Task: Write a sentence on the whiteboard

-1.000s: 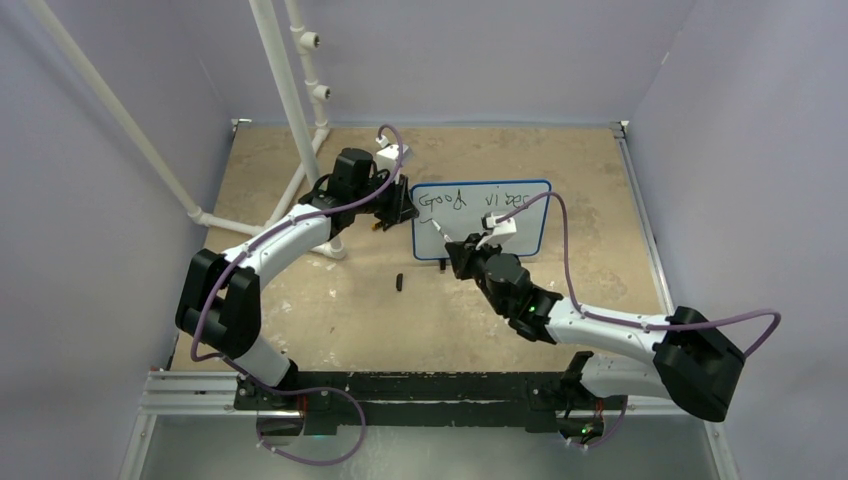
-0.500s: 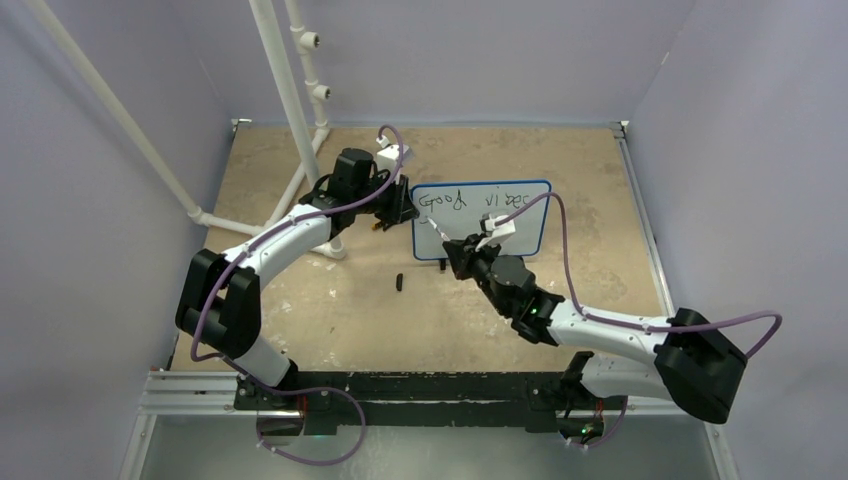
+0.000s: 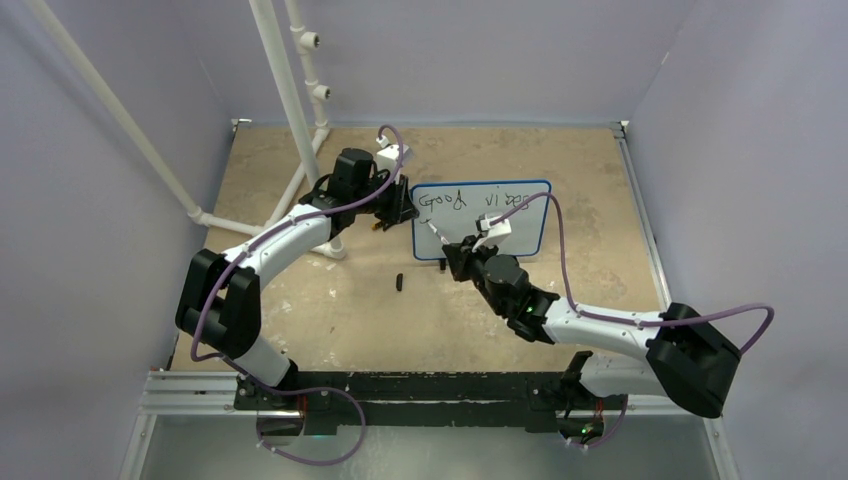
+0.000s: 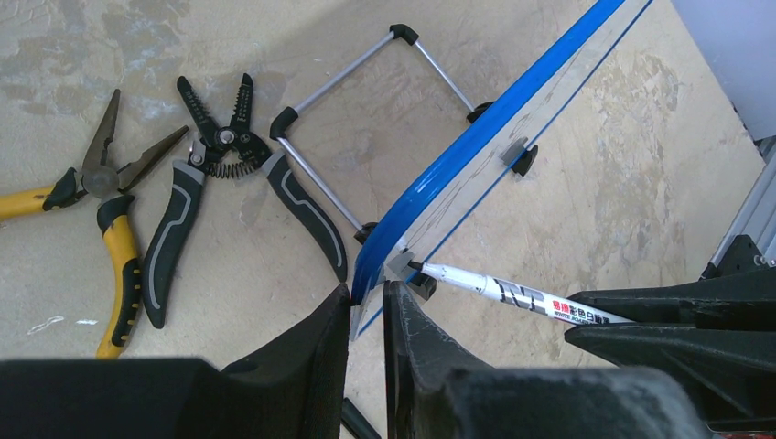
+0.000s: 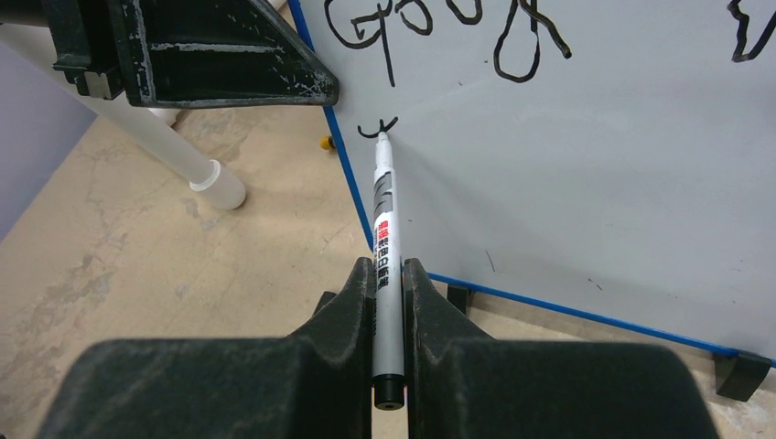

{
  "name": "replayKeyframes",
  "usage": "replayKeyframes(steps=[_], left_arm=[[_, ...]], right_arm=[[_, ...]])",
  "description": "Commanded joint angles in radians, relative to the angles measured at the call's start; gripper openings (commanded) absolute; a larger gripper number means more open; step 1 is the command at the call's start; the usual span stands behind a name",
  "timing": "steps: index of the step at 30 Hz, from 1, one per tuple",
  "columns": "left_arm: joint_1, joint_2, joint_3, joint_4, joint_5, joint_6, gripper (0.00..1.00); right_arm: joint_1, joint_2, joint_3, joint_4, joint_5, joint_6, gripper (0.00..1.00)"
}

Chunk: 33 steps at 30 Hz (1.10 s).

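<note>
The whiteboard (image 3: 515, 222) with its blue rim stands upright near the table's middle. "Good vibes" is written in black along its top (image 5: 439, 23). A small black stroke (image 5: 377, 127) starts a second line at the left. My left gripper (image 4: 366, 297) is shut on the whiteboard's left edge (image 4: 389, 242). My right gripper (image 5: 388, 274) is shut on a white marker (image 5: 384, 229), whose tip touches the board at that stroke. The marker also shows in the left wrist view (image 4: 512, 294).
Yellow pliers (image 4: 110, 219) and black wire strippers (image 4: 229, 183) lie behind the board beside its wire stand (image 4: 366, 101). A small black cap (image 3: 399, 282) lies on the table in front. A white pipe frame (image 3: 290, 110) stands at the back left.
My right gripper has shifted a little left with the marker, toward the board's left edge. My left arm has not moved.
</note>
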Motion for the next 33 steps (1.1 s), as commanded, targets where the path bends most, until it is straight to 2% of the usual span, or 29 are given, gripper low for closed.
replayKeyframes(steps=[1, 12, 18, 28, 33], left_arm=[[0.001, -0.016, -0.007, 0.023, 0.011, -0.011, 0.18], [0.001, -0.018, -0.007, 0.024, 0.013, -0.011, 0.18], [0.001, -0.022, -0.007, 0.025, 0.014, -0.012, 0.18], [0.001, -0.024, -0.009, 0.025, 0.013, -0.013, 0.18], [0.001, -0.024, -0.009, 0.027, 0.012, -0.013, 0.18]], right_arm=[[-0.001, 0.010, 0.009, -0.029, 0.014, 0.032, 0.00], [-0.001, 0.020, -0.019, -0.074, -0.019, 0.077, 0.00], [-0.001, -0.010, -0.024, -0.103, 0.027, 0.094, 0.00], [-0.001, -0.094, -0.034, -0.030, 0.022, 0.041, 0.00], [-0.001, -0.059, -0.014, -0.032, 0.037, 0.036, 0.00]])
